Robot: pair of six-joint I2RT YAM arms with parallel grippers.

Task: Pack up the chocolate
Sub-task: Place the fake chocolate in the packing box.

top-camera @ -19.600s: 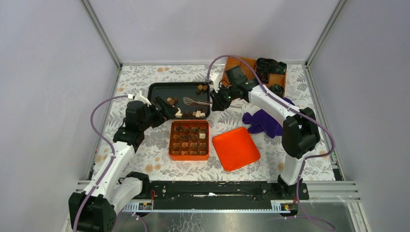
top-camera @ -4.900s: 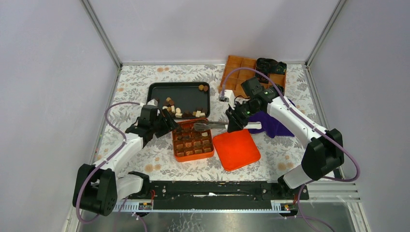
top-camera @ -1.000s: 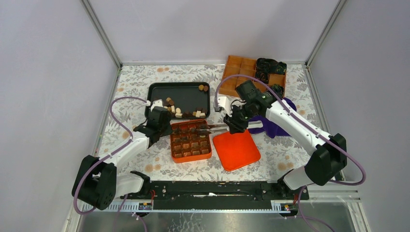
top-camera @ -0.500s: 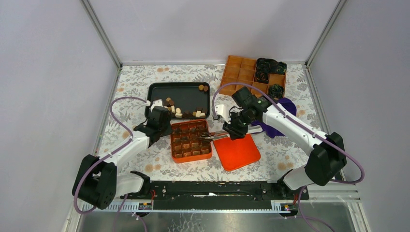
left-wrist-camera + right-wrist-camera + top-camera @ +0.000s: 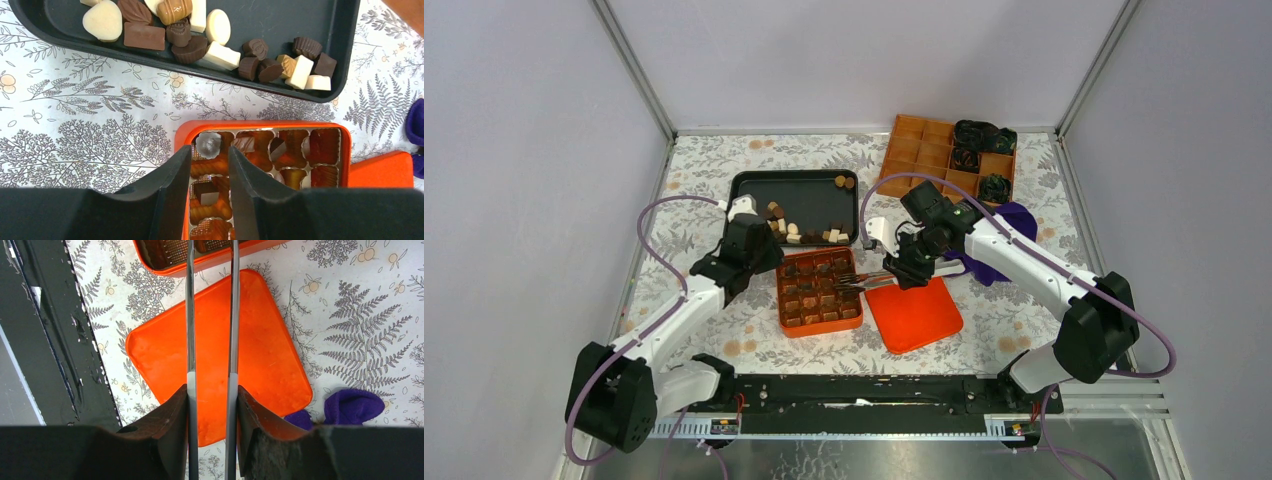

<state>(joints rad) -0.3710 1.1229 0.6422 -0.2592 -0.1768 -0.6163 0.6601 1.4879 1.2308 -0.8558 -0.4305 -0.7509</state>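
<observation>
Grey walls enclose a table (image 5: 704,170) covered in a leaf-and-flower print. The chocolate (image 5: 218,55) lies in two places. Loose dark, tan and cream pieces sit along one edge of a black tray (image 5: 280,20) just behind an orange box (image 5: 260,124). More pieces sit in the box's square cells.

The left jaws hang above the box's corner nearest the tray. They are parted a narrow way, with nothing between them. Through the gap, a dark cube shows in its cell below.

The right jaws are clamped on the handle end of metal tongs (image 5: 189,315), which reach over the box's right side. The tips are cut off in the wrist view, so I cannot tell whether they hold a piece.

Under the tongs, just beside the box's right edge, an orange lid (image 5: 260,365) lies flat. A purple cloth (image 5: 350,405) sits past the lid, farther from the box. Behind and to the right of the box, well apart, a divided orange organiser (image 5: 924,150) holds dark bundles (image 5: 979,135).
</observation>
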